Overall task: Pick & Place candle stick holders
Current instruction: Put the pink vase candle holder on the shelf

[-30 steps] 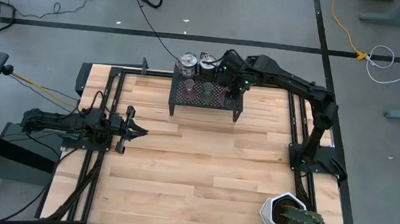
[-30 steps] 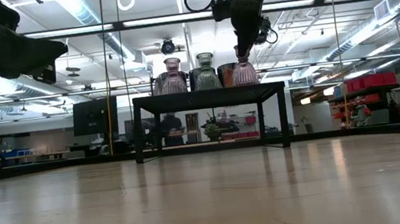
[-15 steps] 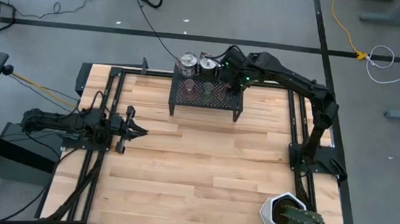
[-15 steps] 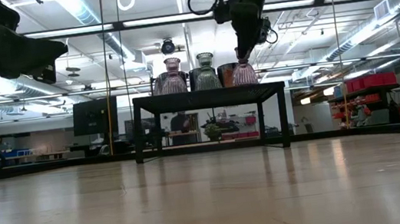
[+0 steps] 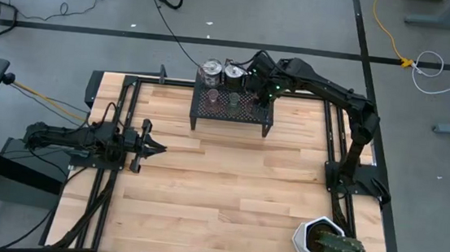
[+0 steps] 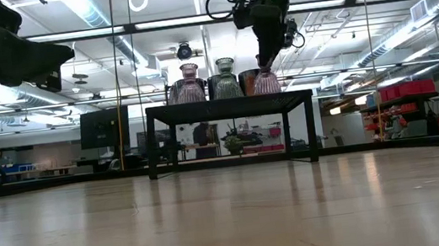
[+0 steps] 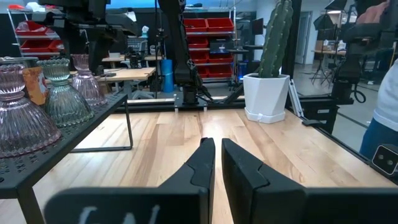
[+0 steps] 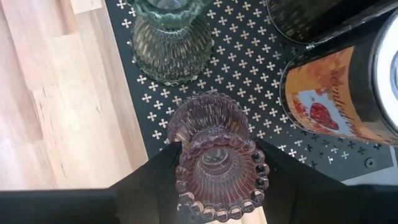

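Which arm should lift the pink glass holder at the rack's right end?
Right. The right gripper already straddles the pink ribbed glass holder on the black mesh rack; the left gripper waits shut, apart from the rack on the table's left side.

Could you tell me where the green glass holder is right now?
In the low view, the green holder stands on the black rack, between two pink holders.

From above, the right tool covers the rack's far right corner, hiding the holders there. In the right wrist view the labelled can is cut off by the edge, and the tool's fingers beside the pink cup are too dark to tell contact. The left tool is plain to see from above.
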{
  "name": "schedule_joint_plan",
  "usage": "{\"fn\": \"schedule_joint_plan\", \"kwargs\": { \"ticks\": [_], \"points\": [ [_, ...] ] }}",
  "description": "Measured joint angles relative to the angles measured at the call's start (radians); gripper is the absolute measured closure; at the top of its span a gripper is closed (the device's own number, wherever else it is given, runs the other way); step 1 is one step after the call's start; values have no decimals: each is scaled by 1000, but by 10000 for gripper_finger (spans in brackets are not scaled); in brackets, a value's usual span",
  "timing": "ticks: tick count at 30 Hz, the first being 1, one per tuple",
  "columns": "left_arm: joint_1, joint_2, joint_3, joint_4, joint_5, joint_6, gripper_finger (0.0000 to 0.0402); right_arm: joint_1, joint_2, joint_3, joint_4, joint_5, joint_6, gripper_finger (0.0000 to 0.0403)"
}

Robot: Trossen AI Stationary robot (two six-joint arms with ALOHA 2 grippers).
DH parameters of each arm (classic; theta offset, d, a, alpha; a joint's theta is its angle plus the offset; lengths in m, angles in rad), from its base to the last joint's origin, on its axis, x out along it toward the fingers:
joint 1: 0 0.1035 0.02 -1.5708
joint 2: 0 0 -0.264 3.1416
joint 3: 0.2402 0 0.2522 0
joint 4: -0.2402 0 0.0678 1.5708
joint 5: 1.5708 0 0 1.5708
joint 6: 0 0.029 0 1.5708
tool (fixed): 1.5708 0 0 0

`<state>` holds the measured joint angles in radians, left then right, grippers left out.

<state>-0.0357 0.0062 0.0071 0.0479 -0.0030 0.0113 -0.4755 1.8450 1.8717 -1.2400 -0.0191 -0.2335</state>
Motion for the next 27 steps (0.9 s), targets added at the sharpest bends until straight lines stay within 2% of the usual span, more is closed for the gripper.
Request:
{"fn": "schedule_joint_plan", "kwargs": {
  "ticks": [14, 27],
  "points": [
    [0, 0, 0, 0, 0, 0, 367, -2, 1, 0, -1, 0, -3, 230],
    [0, 0, 0, 0, 0, 0, 367, -2, 1, 0, 14, 1, -19, 180]
  ]
}}
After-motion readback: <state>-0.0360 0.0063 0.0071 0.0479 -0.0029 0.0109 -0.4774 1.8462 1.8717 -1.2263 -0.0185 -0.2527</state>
